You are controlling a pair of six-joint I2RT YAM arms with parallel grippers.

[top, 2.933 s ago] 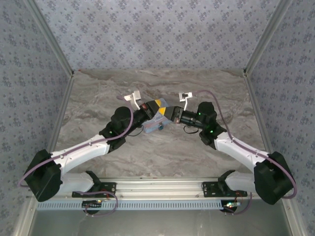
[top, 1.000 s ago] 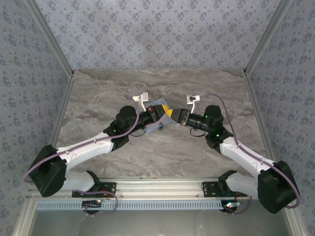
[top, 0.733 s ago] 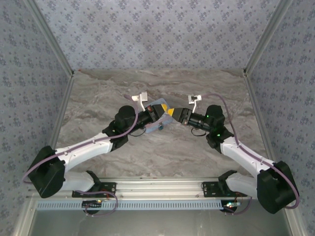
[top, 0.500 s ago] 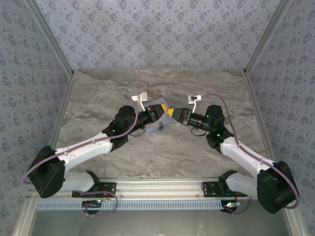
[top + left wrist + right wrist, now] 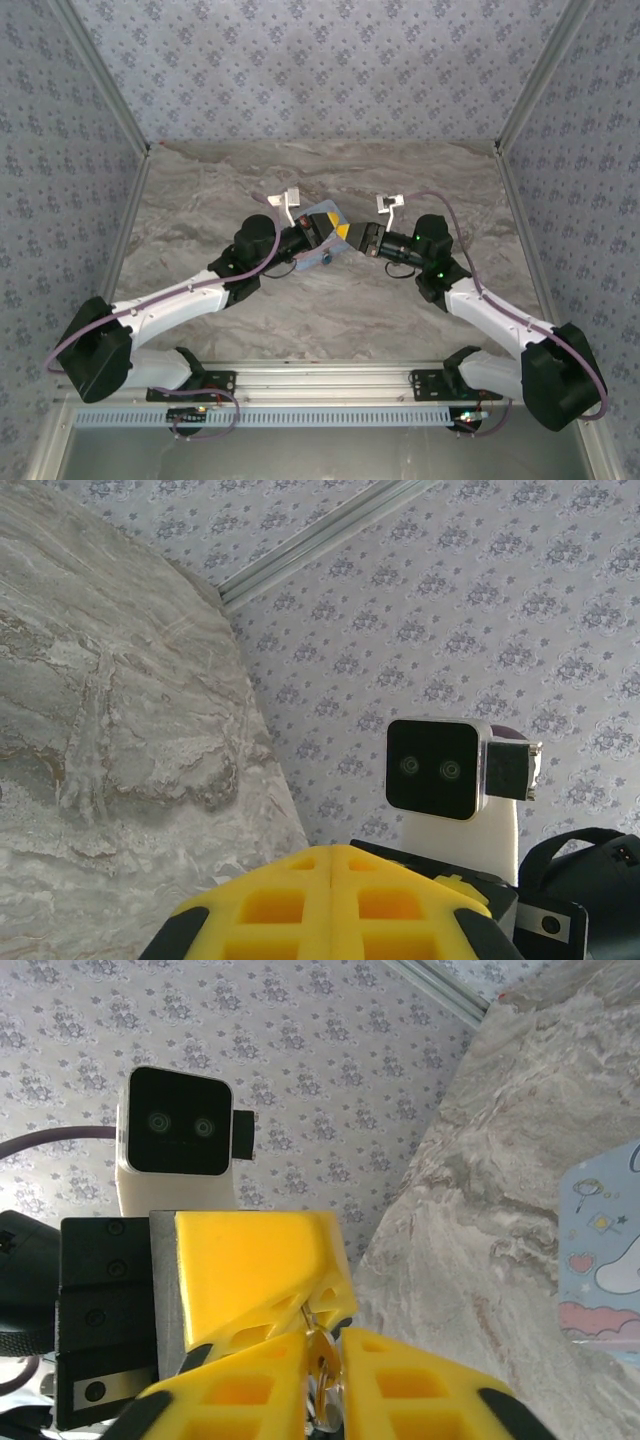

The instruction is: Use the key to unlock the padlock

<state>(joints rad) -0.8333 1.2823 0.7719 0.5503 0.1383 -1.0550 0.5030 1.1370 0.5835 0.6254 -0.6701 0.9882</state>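
At the bottom of my right wrist view, my right gripper [image 5: 322,1352] has its yellow fingers almost together. They are slightly open around the key [image 5: 322,1380], a thin silvery sliver standing in the slit between them, too small for me to make out its shape. Straight beyond it, tip to tip, is my left gripper [image 5: 262,1265], a yellow wedge on a black block. A white-and-black camera [image 5: 176,1132] sits above it in the upper left.

In my left wrist view, my left fingers [image 5: 270,905] lie together along one seam at the bottom edge. I cannot tell whether anything is pinched there.

From above, my two grippers meet in the middle of the frame. The padlock [image 5: 327,257] is just below my left fingers. It is a tiny blue body with a dark spot on it, and its shackle is too small to see.

Beneath my fingers in that view is the tin box [image 5: 322,213], light blue. Its face shows at the right edge of my right wrist view, printed with a pink heart, a small star and a pink cloud band. A dark curved stroke at the frame edge is cut off and I cannot read it.

Under it all is the grey marbled table [image 5: 330,310], and behind that the flower-patterned wall [image 5: 320,70].
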